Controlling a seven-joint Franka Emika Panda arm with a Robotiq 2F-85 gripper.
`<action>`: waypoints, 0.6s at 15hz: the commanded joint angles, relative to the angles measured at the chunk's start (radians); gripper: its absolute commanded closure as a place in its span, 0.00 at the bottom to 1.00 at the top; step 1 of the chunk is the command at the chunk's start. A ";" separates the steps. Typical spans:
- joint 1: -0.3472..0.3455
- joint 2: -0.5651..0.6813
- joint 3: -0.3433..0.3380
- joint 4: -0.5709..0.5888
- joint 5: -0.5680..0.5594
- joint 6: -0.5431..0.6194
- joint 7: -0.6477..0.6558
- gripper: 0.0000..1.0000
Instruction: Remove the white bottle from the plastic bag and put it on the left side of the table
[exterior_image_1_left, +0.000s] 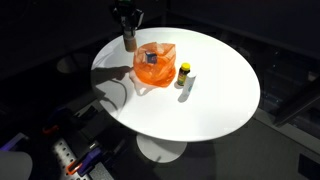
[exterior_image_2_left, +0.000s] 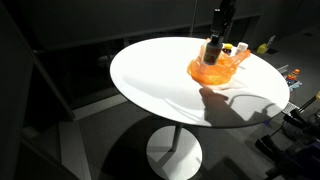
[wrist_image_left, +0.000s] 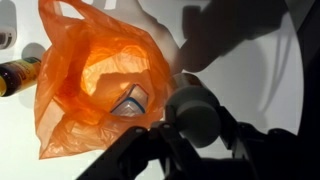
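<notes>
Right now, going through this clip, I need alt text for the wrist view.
An orange plastic bag lies open on the white table, a pale object visible inside. Beside it, a white bottle seen from above sits within the dark, blurred gripper; a dark bottle shows at the left edge.

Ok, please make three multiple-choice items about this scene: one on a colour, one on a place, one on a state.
1. The plastic bag is: A blue; B orange; C white.
2. The yellow-capped bottle stands: A inside the bag; B on the floor; C on the table, beside the bag.
3. The gripper is: A shut on the white bottle; B open and empty; C out of view.

Answers: 1 B, orange in every view; 2 C, it stands upright just outside the bag; 3 A, the bottle hangs under the gripper, outside the bag.
</notes>
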 joint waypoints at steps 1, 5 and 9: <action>-0.009 -0.017 0.009 0.013 0.013 -0.057 -0.069 0.81; -0.005 -0.002 0.005 0.003 0.000 -0.034 -0.042 0.56; -0.006 -0.003 0.005 0.003 0.000 -0.034 -0.044 0.81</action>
